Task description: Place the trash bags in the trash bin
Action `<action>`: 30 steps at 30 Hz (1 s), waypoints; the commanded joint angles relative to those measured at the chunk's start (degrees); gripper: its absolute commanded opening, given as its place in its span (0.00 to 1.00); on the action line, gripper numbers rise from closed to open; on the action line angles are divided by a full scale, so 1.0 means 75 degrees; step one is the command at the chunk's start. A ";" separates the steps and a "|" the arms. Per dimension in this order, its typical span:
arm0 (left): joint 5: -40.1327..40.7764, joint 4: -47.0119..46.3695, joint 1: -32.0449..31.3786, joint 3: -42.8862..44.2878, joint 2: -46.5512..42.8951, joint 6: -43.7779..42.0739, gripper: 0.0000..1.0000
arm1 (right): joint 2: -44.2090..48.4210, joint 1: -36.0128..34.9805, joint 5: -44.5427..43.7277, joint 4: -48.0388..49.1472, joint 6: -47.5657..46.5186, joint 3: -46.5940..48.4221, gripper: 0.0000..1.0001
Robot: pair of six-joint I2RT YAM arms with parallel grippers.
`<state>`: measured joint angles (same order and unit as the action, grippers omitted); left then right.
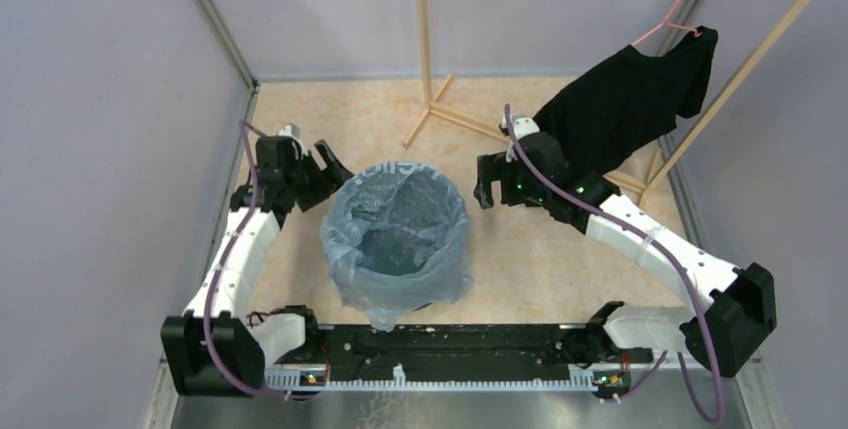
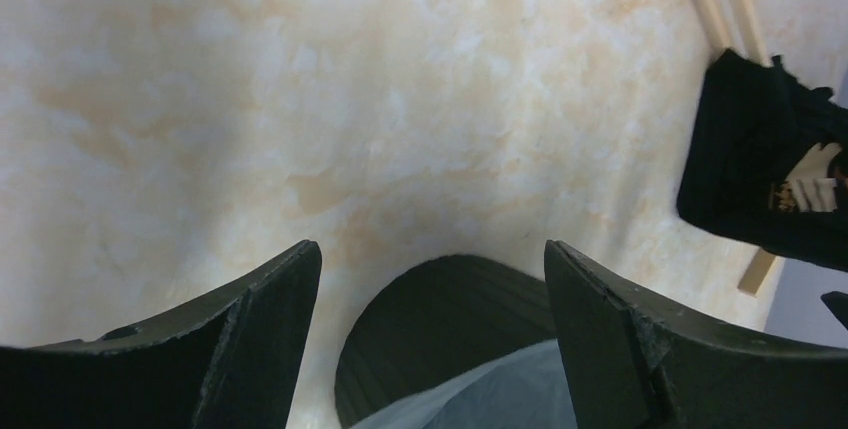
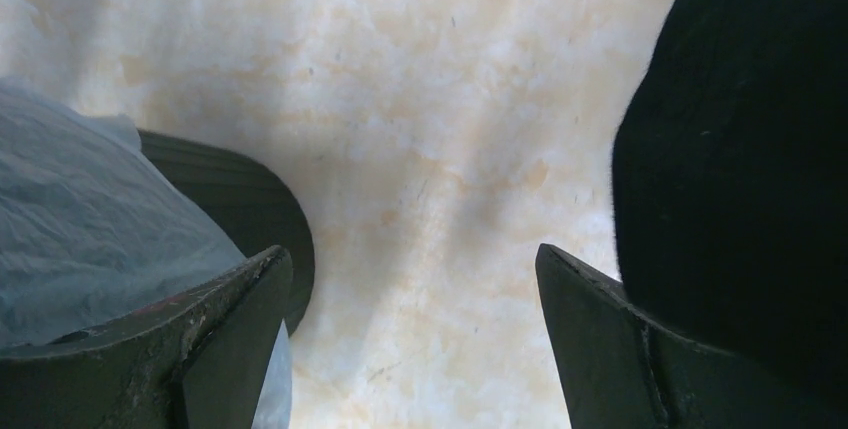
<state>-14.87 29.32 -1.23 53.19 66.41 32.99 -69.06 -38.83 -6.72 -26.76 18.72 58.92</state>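
Pale blue plastic fills the middle of your overhead view. The trash bag (image 1: 400, 229) sits inside the trash bin (image 2: 440, 329), its wrinkly film opened out and folded down over the rim, hanging most of the way down the outside. A loose flap trails at the near side, toward the arm bases. Bin and bag stand upright on the beige marbled counter (image 1: 520, 249), roughly centred between your two arms.

Your left end effector (image 2: 432, 246) is right up by the bin's far-left rim. Its fingers are spread wide with nothing between them, and its wrist camera shows the ribbed black bin wall and a sliver of bag below the gap. From these views you can't tell whether a fingertip brushes the film.

Your right end effector (image 3: 412, 251) is released too, jaws wide and empty. It sits off to the bin's right, clear of it, with bare counter showing between the fingers. The bag-covered bin lies to the left in its camera and dark cloth to the right.

That cloth is the black T-shirt (image 1: 620, 109) on a pink hanger (image 1: 665, 24), hung from the wooden rack (image 1: 425, 39) at the back right, just behind the right wrist.
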 commanded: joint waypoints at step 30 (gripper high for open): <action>-0.2660 -0.1589 -0.0759 -0.2798 0.0358 0.4995 0.93 | -0.0478 -0.0222 0.3772 0.4842 0.4800 -0.3100 0.94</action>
<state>-26.24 26.94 -2.90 32.97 65.19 64.69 -69.12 -41.56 29.89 -6.13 49.60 32.58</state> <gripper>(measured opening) 0.932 0.937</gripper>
